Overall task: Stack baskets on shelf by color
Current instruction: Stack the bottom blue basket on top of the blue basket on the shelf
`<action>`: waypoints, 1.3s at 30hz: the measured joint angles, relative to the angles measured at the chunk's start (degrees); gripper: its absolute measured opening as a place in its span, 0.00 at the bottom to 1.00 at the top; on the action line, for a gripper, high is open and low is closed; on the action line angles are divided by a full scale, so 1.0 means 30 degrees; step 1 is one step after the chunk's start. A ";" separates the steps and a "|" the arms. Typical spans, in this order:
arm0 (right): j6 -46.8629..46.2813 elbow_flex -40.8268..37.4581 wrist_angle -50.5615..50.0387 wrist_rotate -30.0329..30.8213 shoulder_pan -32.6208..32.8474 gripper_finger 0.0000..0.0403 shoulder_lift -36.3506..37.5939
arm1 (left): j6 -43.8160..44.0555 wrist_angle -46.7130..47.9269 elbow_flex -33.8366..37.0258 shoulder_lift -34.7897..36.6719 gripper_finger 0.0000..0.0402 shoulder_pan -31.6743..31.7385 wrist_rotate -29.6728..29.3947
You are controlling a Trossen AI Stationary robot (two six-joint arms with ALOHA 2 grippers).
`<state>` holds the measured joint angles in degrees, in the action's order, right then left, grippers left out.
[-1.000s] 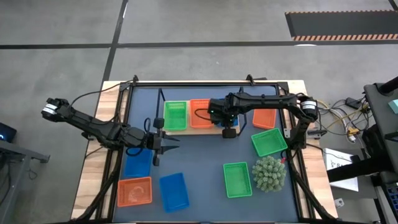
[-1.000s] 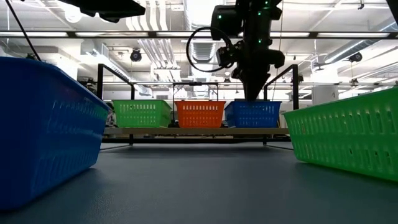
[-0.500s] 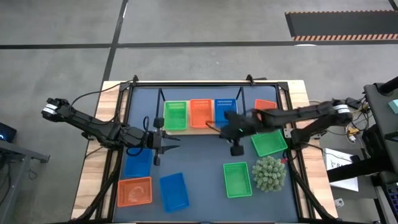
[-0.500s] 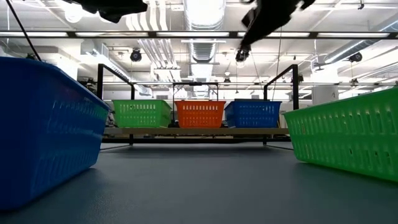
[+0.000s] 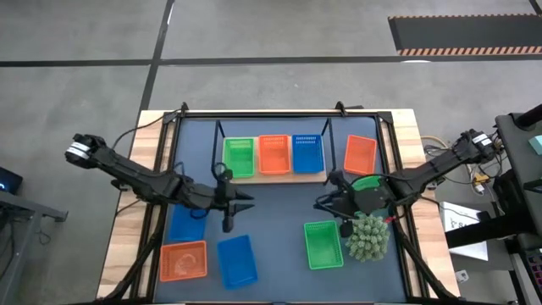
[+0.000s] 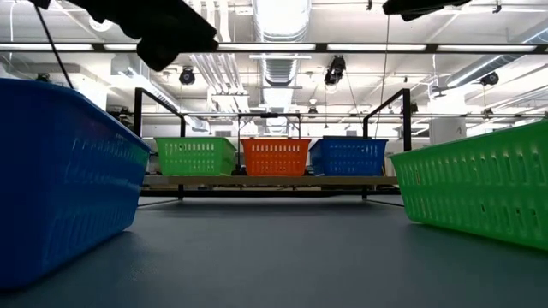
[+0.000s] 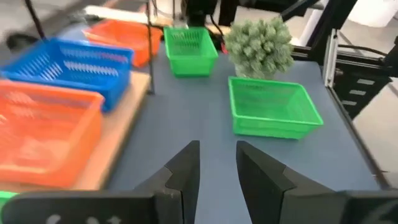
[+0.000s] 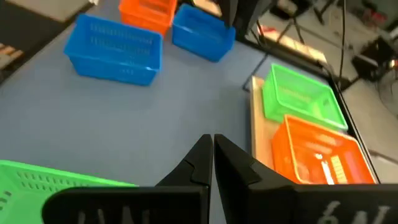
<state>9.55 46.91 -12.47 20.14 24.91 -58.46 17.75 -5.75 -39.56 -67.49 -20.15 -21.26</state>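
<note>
Three baskets stand side by side on the light-wood shelf point(image 5: 273, 176): green point(image 5: 239, 158), orange-red point(image 5: 273, 154) and blue point(image 5: 307, 153). The low view shows the same green point(image 6: 195, 156), orange-red point(image 6: 276, 156) and blue point(image 6: 348, 156) baskets in a row. My left gripper point(image 5: 246, 203) point(image 7: 216, 149) hovers open over the mat just in front of the shelf. My right gripper point(image 5: 322, 203) point(image 8: 211, 140) is shut and hovers over the mat, beside a loose green basket point(image 5: 368, 193). Neither touches anything.
Loose baskets lie on the dark-blue mat: orange-red point(image 5: 360, 154) right of the shelf, green point(image 5: 323, 244) near the spiky plant ball point(image 5: 367, 237), and two blue point(image 5: 188, 222) point(image 5: 237, 260) plus an orange-red point(image 5: 183, 261) at near left. Bare mat point(image 5: 275, 212) lies between the grippers.
My right gripper has drawn back from the blue basket at the shelf's right end, moving toward the near and right edges to the loose green basket; the blue basket stays on the shelf. My left gripper has shifted a little toward the right and near edges.
</note>
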 joint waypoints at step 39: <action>0.4508 -0.7610 1.0061 -0.6293 -0.6198 0.02 0.5286 | 1.3819 1.9049 -1.9380 -1.4784 0.22 -0.5629 0.5442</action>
<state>23.07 24.08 17.72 1.26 6.32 -42.60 59.21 51.40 -97.70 -111.84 -37.04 -4.93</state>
